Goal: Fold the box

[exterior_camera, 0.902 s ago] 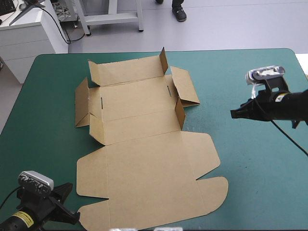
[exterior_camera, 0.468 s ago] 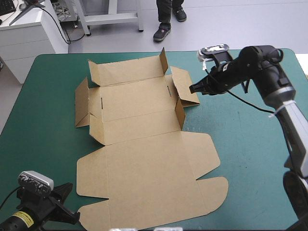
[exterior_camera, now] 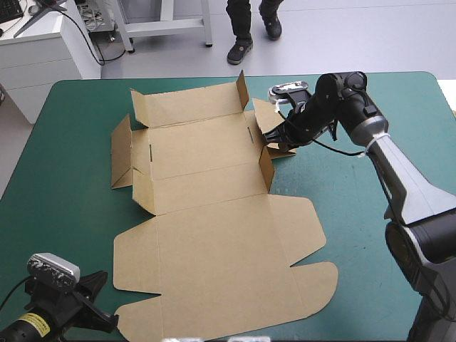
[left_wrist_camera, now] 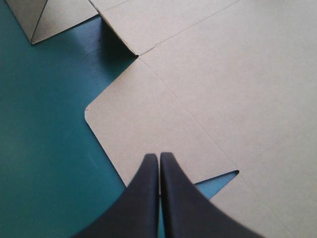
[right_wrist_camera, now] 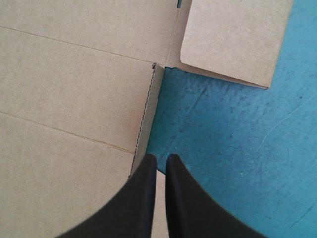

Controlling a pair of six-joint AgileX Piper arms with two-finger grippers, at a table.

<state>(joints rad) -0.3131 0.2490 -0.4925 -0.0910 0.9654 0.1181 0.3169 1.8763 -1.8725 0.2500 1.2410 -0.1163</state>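
The brown box [exterior_camera: 214, 235] lies opened out on the teal-green cover, its far part with several short walls raised and its large lid panel flat toward the near edge. My right gripper [exterior_camera: 268, 142] is slightly open and opening, low over the box's right side flap [exterior_camera: 278, 125]. In the right wrist view its tips [right_wrist_camera: 158, 158] sit just behind a small upright wall [right_wrist_camera: 147, 114], with the side flap [right_wrist_camera: 233, 34] ahead. My left gripper [exterior_camera: 108, 324] is shut at the near left corner. In the left wrist view its tips [left_wrist_camera: 159, 156] hover over a rounded lid flap [left_wrist_camera: 148, 124].
Bare teal-green cover [exterior_camera: 385, 235] stretches to the right of the box and along the left edge [exterior_camera: 50, 178]. A white cabinet [exterior_camera: 35, 50] stands beyond the table's far left corner.
My right arm has swung in from the table's right side toward the far left and come down at the box's right flap. The left gripper and the box have not moved.
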